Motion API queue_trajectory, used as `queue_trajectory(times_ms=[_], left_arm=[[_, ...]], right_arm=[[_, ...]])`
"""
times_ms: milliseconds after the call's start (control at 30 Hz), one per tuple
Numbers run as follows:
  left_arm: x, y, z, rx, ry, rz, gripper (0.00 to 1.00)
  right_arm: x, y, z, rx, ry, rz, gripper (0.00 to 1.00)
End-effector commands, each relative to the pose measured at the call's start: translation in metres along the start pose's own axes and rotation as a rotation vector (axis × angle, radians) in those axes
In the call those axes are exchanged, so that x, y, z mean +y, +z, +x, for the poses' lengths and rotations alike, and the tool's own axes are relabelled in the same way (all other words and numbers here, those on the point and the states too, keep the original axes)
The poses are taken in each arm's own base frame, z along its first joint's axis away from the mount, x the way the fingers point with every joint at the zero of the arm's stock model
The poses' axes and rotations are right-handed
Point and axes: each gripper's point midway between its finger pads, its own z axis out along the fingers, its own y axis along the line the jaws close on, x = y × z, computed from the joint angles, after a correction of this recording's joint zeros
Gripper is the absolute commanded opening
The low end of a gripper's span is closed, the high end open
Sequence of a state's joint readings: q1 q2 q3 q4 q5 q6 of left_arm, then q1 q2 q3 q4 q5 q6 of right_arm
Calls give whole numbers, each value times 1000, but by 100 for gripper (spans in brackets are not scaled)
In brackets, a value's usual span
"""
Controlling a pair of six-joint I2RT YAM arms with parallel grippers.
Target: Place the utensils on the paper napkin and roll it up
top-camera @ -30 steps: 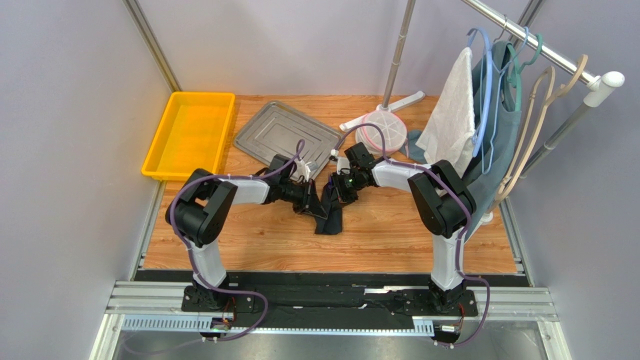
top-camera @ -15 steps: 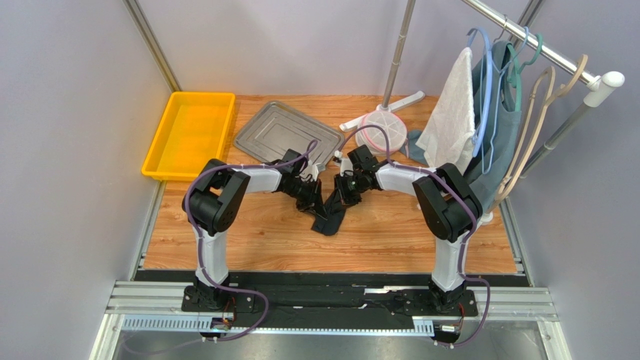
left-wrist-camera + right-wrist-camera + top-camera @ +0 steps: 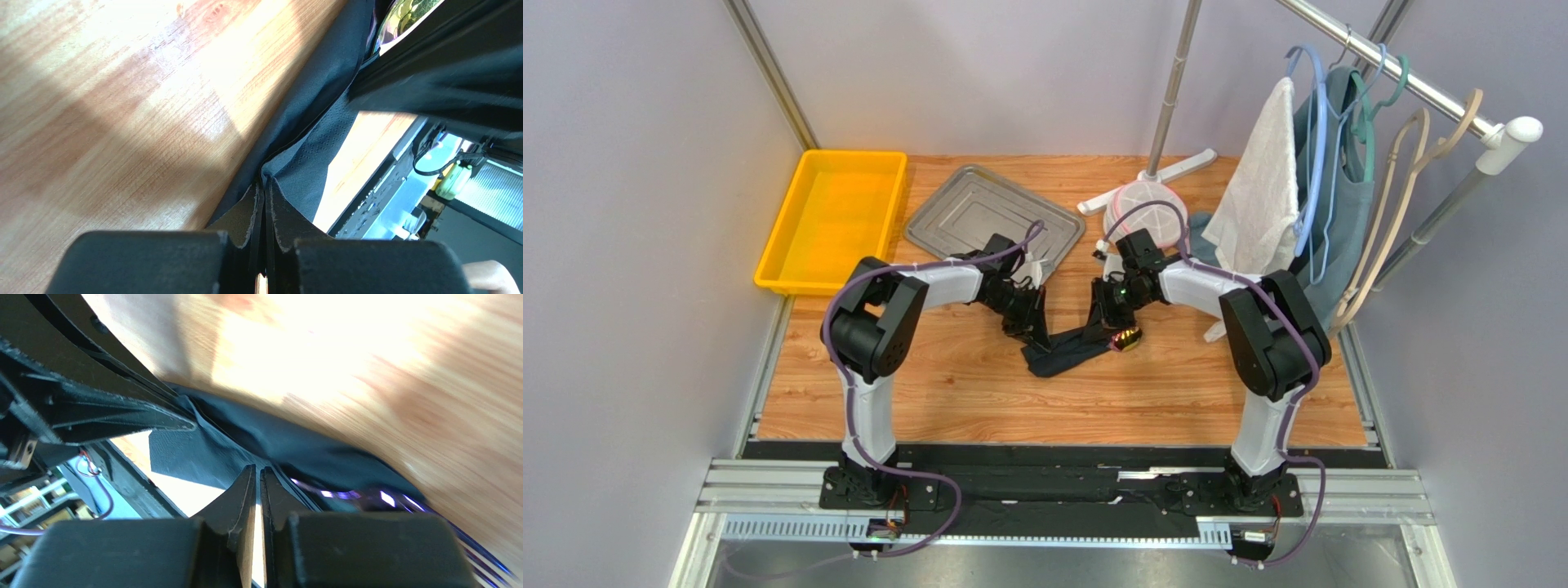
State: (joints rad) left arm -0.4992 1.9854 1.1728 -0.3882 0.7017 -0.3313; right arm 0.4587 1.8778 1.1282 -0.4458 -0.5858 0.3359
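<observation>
The paper napkin [image 3: 1066, 354] is a dark narrow bundle on the wooden table between my two arms, lying nearly crosswise. My left gripper [image 3: 1033, 331] is shut on its left end; in the left wrist view the pads [image 3: 251, 211] pinch a fold of the black sheet [image 3: 319, 128]. My right gripper [image 3: 1104, 332] is shut on the right end, its tips [image 3: 258, 473] meeting at the napkin's edge [image 3: 245, 441]. The spoon's gold bowl [image 3: 1125, 339] sticks out at the right end. The purple fork [image 3: 368, 496] lies inside the folds, its tines [image 3: 485, 563] poking out.
A grey metal tray [image 3: 983, 214] lies behind the left gripper and a yellow bin [image 3: 830, 214] at the far left. A white round stand base [image 3: 1149, 211] is behind the right gripper. A rack with a white towel [image 3: 1265, 184] and hangers stands at the right.
The napkin bundle has swung from pointing toward me to lying nearly crosswise. My right gripper moved right with its end. My left gripper moved down a little.
</observation>
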Motion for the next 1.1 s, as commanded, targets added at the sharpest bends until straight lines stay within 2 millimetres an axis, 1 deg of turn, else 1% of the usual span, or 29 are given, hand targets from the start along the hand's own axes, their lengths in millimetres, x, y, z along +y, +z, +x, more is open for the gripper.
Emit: queue_trajectory(times_ms=[0,200,300,500,600,700,800,900,933,1033,1067], left_arm=[[39,4,8,21,0,-142,4],[40,6,7,16,-9,-141,3],[38,5,6,14,-12,-135,3],[33,3,3,4,-8,-120,3],[19,-2,-2,-16,-6,-78,3],[-9,-16,-15,-72,-4,-10,3],[-34,-24,-20,-94,17,41,3],[-54,-27,-17,-94,39,88,3],[-59,-25,-13,-82,44,100,3],[-68,-22,-3,-60,26,141,2],[-68,-20,4,-43,13,151,2]], right_arm=[[9,-14,7,4,17,-42,10],[4,-4,7,23,37,-48,6],[-4,5,11,43,48,-34,5],[-19,17,17,66,60,19,1],[-27,20,19,76,70,55,0],[-33,23,24,94,88,77,0],[-36,24,25,94,89,92,0],[-39,24,25,91,95,106,0],[-40,24,25,91,97,111,0],[-41,24,25,87,104,121,0],[-42,25,26,89,105,125,0]])
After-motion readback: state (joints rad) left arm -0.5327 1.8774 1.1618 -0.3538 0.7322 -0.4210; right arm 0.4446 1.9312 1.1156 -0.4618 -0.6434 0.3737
